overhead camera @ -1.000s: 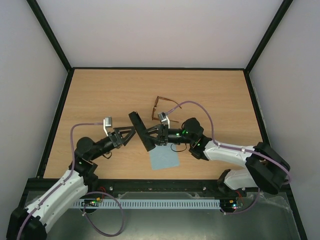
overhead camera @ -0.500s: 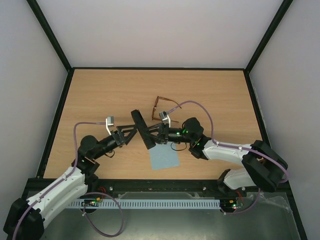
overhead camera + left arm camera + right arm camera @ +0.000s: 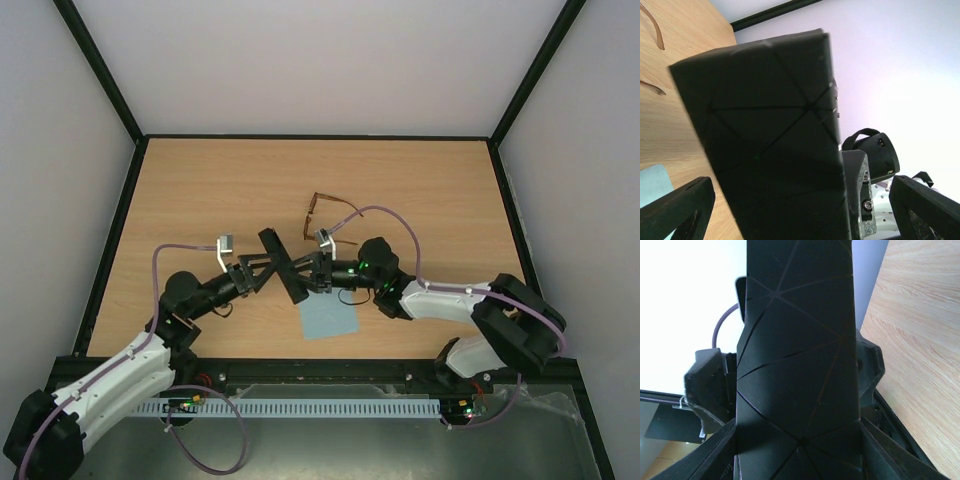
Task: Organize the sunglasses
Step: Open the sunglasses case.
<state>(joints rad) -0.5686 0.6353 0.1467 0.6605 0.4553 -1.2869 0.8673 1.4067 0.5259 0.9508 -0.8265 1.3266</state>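
Note:
The black oblong case (image 3: 283, 265) stands on edge at the table's middle, held between both arms. My right gripper (image 3: 312, 272) is shut on it; in the right wrist view the case (image 3: 800, 365) fills the space between the jaws of the gripper (image 3: 797, 425). My left gripper (image 3: 262, 270) is open, with its fingers spread around the case (image 3: 770, 140) and a gap on one side of the gripper (image 3: 802, 187). The brown-framed sunglasses (image 3: 330, 210) lie on the table just behind the right gripper. Their temple arms (image 3: 657, 30) show in the left wrist view.
A light blue-grey cloth (image 3: 328, 318) lies flat in front of the case, and its corner (image 3: 652, 185) shows in the left wrist view. The wooden table (image 3: 200, 190) has white walls around it. A purple cable (image 3: 385, 212) arcs over the right arm.
My left gripper has reached forward and right, closer around the case. The right gripper and the case have shifted slightly left. The sunglasses and cloth have not moved.

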